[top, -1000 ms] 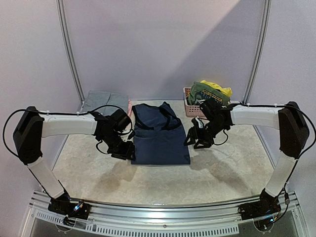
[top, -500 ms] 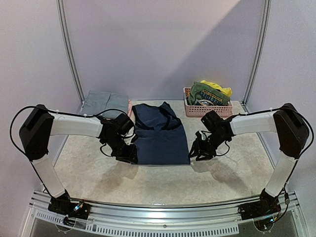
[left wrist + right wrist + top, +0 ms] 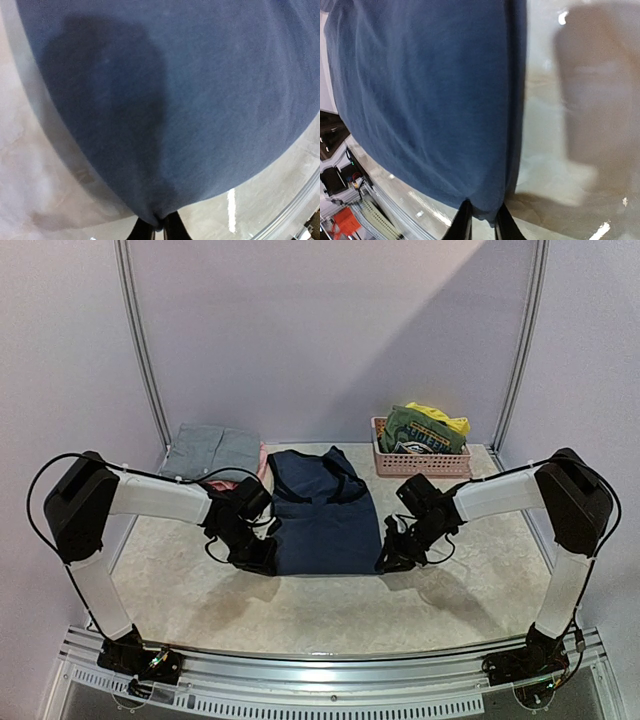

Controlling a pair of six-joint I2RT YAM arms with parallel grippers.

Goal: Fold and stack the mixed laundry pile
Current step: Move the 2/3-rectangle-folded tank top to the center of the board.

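Observation:
A navy sleeveless top (image 3: pixel 325 510) lies flat in the middle of the table, neck toward the back. My left gripper (image 3: pixel 262 558) is shut on its near left hem corner; the left wrist view shows navy cloth (image 3: pixel 170 100) bunched between the black fingertips (image 3: pixel 174 229). My right gripper (image 3: pixel 388 558) is shut on the near right hem corner, with the navy fabric (image 3: pixel 435 100) pinched between its fingers (image 3: pixel 462 222). A folded grey shirt (image 3: pixel 212 450) rests at the back left. A green printed tee (image 3: pixel 425 430) and a yellow piece (image 3: pixel 442 418) sit in the basket.
The pink slatted basket (image 3: pixel 420 466) stands at the back right. A pink edge (image 3: pixel 263 458) shows beside the grey shirt. The metal rail (image 3: pixel 330 675) runs along the near table edge, and vertical frame posts (image 3: pixel 140 340) stand at the back.
Both grippers moved inward and down to the top's near hem corners and went from open to shut on the cloth.

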